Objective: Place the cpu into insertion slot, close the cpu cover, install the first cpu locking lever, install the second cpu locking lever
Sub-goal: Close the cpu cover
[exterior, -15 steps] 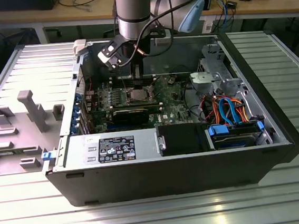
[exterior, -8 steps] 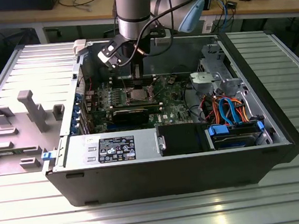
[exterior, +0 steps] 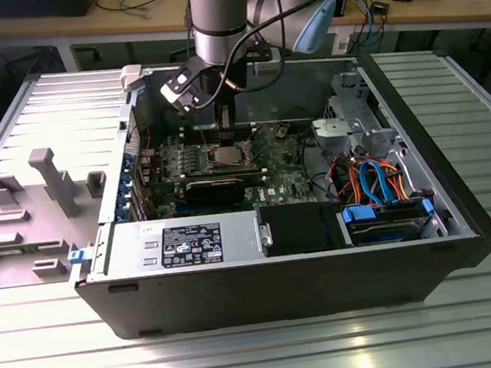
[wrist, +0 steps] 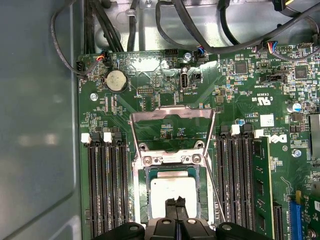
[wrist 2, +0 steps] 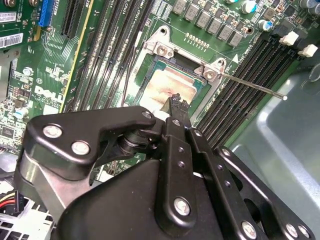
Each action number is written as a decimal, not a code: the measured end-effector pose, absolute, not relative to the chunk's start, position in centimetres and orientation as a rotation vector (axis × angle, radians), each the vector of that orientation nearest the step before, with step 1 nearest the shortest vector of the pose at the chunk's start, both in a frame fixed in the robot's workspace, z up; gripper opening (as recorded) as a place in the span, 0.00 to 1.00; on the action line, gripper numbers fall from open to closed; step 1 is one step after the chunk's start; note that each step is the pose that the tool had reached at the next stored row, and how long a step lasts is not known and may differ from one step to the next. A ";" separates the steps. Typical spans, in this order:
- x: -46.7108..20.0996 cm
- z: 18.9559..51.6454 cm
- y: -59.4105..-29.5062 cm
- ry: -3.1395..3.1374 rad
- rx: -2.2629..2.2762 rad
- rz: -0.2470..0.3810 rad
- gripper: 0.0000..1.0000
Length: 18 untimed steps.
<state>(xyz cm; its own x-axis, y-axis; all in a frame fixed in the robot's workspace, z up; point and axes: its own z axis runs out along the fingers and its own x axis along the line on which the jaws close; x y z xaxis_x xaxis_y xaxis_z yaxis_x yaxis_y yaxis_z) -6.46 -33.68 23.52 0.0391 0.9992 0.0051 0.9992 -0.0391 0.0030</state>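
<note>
The cpu (wrist: 172,189), a dull silver square, lies flat in the insertion slot (wrist: 146,200) on the green motherboard; it also shows in the second wrist view (wrist 2: 162,82). My gripper (wrist: 176,202) is shut, its black fingertips (wrist 2: 178,103) together right over the chip's near edge with nothing visible between them. The cpu cover (wrist: 172,112), a thin silvery frame, stands raised off the slot at its hinge, and the board shows through its window. A thin locking lever (wrist 2: 252,86) juts out from the socket corner. In the exterior view my gripper (exterior: 226,132) hangs just above the socket (exterior: 225,157).
Black memory slots (wrist: 105,185) flank the socket, with a green memory card (wrist: 262,185) on one side. Black cables (wrist: 200,35) cross the case's far wall. A drive cage with orange and blue cables (exterior: 376,180) and a power supply (exterior: 181,242) fill the case's near side.
</note>
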 end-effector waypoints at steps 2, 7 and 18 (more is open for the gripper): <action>-6.4 23.8 -33.7 -2.177 -2.263 -0.008 0.11; -6.4 26.2 -33.6 -2.180 -2.263 -0.006 0.11; -6.4 27.0 -33.6 -2.270 -2.174 -0.004 0.11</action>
